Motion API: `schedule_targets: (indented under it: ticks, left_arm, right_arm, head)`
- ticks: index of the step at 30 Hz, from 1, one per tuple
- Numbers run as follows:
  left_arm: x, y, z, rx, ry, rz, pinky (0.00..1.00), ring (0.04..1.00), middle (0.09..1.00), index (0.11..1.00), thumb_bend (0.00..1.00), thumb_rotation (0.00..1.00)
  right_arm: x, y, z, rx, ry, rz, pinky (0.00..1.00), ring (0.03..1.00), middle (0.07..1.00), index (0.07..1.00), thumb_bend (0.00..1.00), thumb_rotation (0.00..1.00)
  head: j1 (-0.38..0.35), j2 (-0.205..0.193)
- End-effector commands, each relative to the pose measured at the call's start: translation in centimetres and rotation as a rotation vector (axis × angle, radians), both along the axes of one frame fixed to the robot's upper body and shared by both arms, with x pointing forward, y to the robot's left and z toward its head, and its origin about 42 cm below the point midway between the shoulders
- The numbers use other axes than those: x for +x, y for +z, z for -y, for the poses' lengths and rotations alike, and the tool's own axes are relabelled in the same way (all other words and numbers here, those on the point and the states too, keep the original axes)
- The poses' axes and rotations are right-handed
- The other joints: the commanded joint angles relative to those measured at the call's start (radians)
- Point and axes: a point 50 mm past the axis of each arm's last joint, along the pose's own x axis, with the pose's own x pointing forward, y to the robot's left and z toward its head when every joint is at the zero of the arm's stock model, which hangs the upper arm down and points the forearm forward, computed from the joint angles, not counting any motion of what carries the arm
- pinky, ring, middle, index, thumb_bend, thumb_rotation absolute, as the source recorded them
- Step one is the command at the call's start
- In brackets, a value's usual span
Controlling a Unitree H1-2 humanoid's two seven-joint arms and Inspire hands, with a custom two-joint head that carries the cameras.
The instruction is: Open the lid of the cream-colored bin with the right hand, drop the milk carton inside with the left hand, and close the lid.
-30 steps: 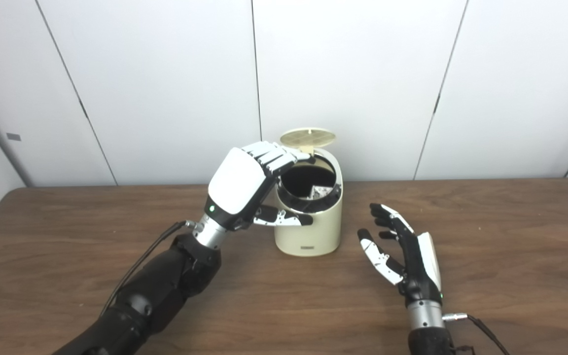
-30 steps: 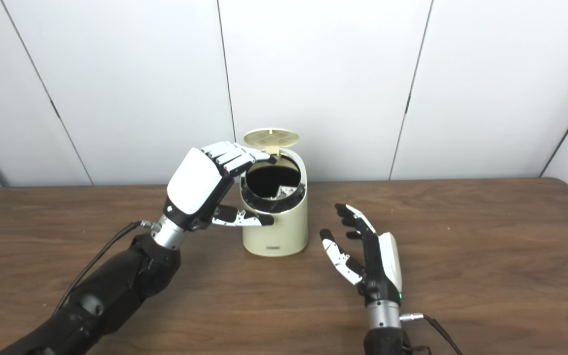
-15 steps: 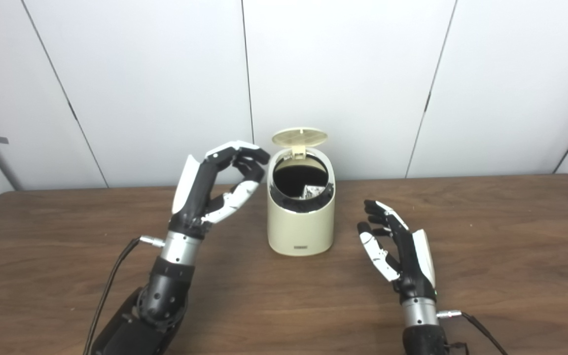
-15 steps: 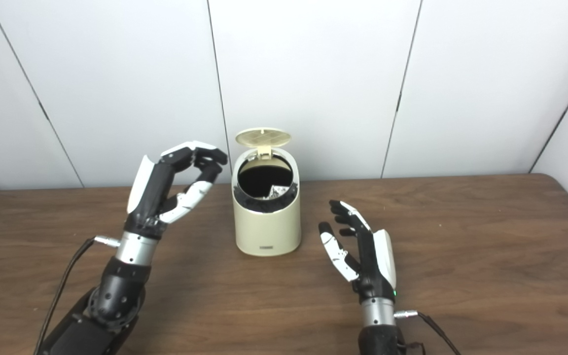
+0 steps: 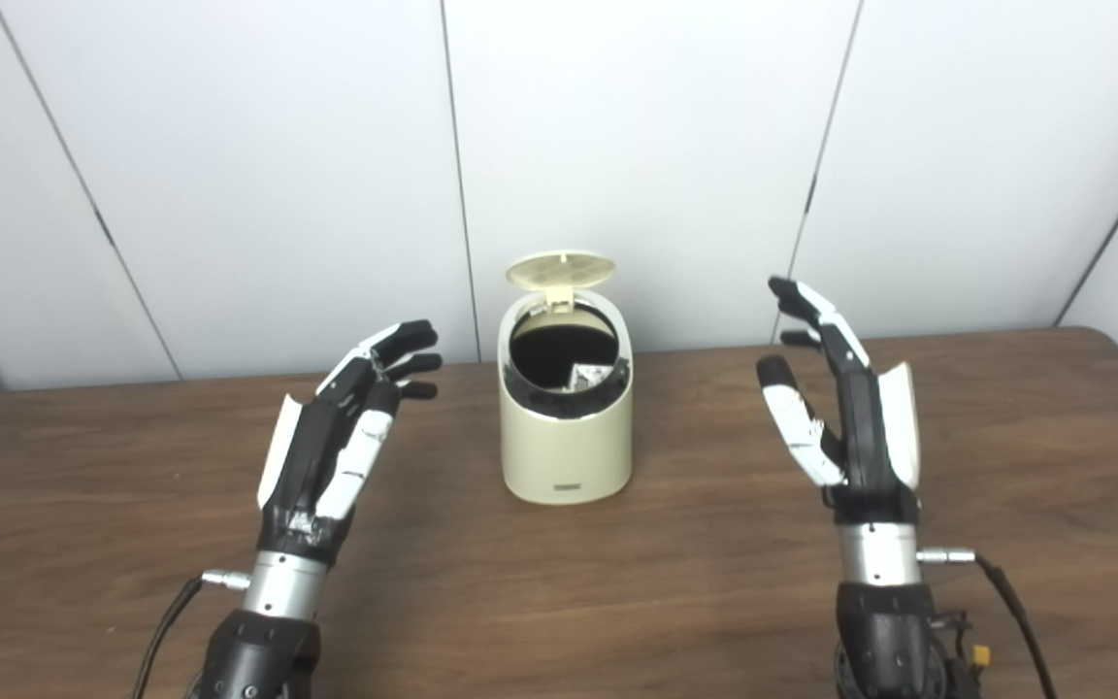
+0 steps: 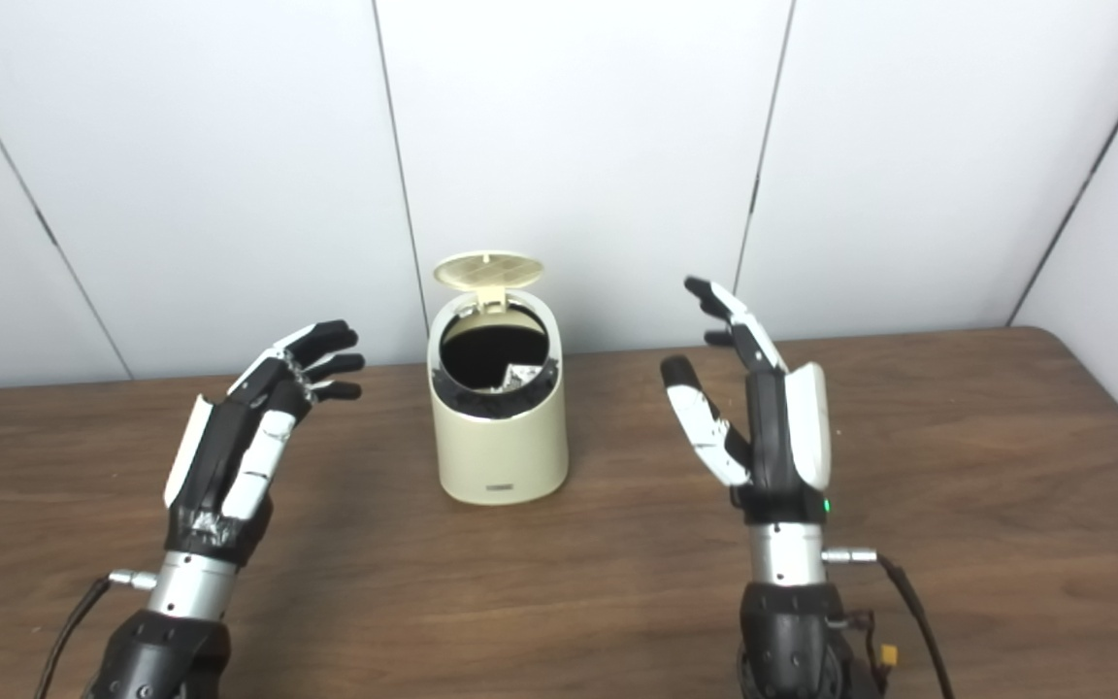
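You see the cream-colored bin (image 5: 567, 427) standing upright on the brown counter (image 5: 559, 602), toward its rear edge. Its lid (image 5: 560, 269) is raised on the rear hinge, leaving the dark mouth exposed. A corner of the milk carton (image 5: 591, 376) shows inside the bin, against the right inner wall. Your left hand (image 5: 331, 451) is raised left of the bin, well apart from it, fingers slightly curled and holding nothing. Your right hand (image 5: 845, 403) stands upright right of the bin, also well apart, fingers extended and apart, empty.
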Motion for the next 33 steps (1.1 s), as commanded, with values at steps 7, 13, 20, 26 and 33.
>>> schedule_targets:
  ticks: [7, 13, 20, 26, 33]
  left_arm:
    - [0.2, -1.5, -0.2, -0.03, 0.0, -0.057, 0.84, 0.881, 0.903, 0.908, 0.59, 0.88]
    - [0.2, -2.6, -0.3, -0.028, 0.002, -0.102, 0.86, 0.898, 0.909, 0.913, 0.61, 0.9]
    - [0.2, -3.2, -0.3, -0.029, 0.014, -0.119, 0.83, 0.884, 0.899, 0.911, 0.61, 0.9]
    - [0.0, -3.6, -0.1, -0.032, 0.011, -0.124, 0.81, 0.862, 0.889, 0.898, 0.61, 0.89]
    - [-0.2, -3.7, 0.3, -0.017, 0.016, -0.128, 0.81, 0.859, 0.883, 0.888, 0.61, 0.9]
  right_arm:
    - [0.0, 8.3, -0.2, -0.188, -0.004, 0.09, 0.66, 0.794, 0.835, 0.827, 0.43, 0.97]
    - [0.4, 11.2, -0.4, -0.266, -0.005, 0.023, 0.76, 0.863, 0.866, 0.854, 0.62, 0.99]
    - [1.4, 13.7, -0.3, -0.415, -0.012, -0.065, 0.82, 0.933, 0.891, 0.87, 0.77, 1.0]
    - [2.5, 15.0, -0.7, -0.509, 0.013, -0.103, 0.9, 0.94, 0.876, 0.846, 0.8, 1.0]
    - [4.0, 15.6, -1.1, -0.574, 0.03, -0.108, 0.9, 0.907, 0.83, 0.801, 0.83, 1.0]
  head:
    - [-0.009, 0.001]
    - [-0.01, -0.001]
    - [-0.015, 0.003]
    - [-0.014, 0.007]
    - [0.002, 0.009]
